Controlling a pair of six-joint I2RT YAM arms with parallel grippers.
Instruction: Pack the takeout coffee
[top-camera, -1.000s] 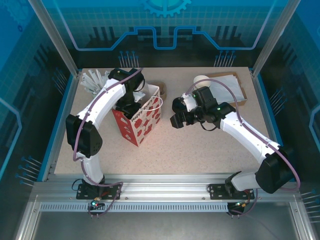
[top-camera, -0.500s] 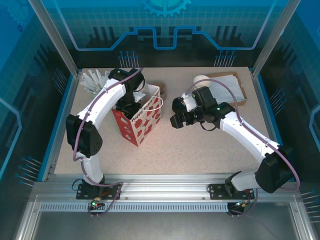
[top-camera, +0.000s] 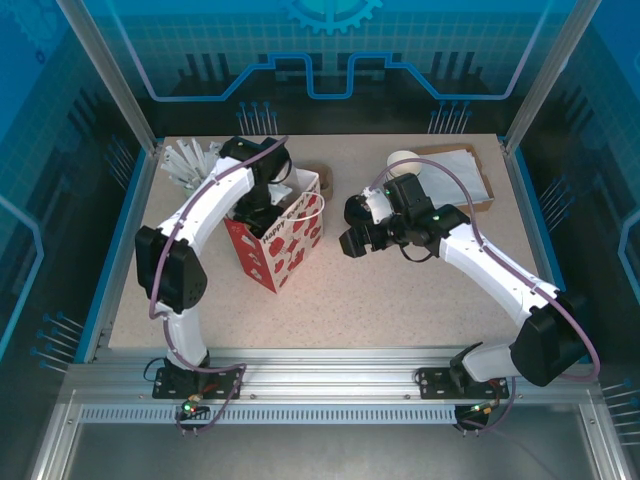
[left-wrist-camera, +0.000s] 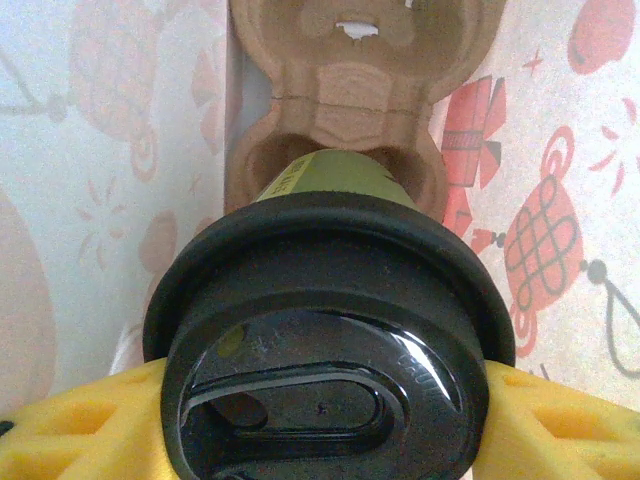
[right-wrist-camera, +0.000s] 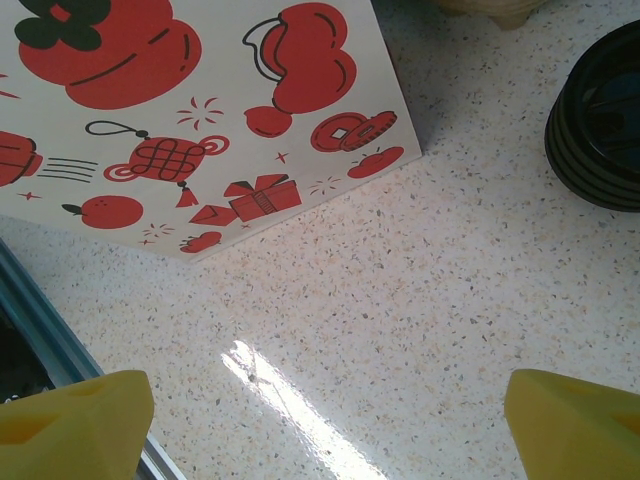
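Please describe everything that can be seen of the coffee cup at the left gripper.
The cup is olive-green paper with a yellow printed strip on its wall. A glossy black plastic lid with a raised oval sip area closes it. It is inside the bag, its lower end in a pocket of the brown pulp carrier. The left gripper clasps it, yellow fingers on both sides.

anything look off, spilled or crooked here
Nothing stands out. The takeout coffee is held in the left gripper with its lid seated evenly, over the brown carrier inside the bag, and no spill shows on the table.
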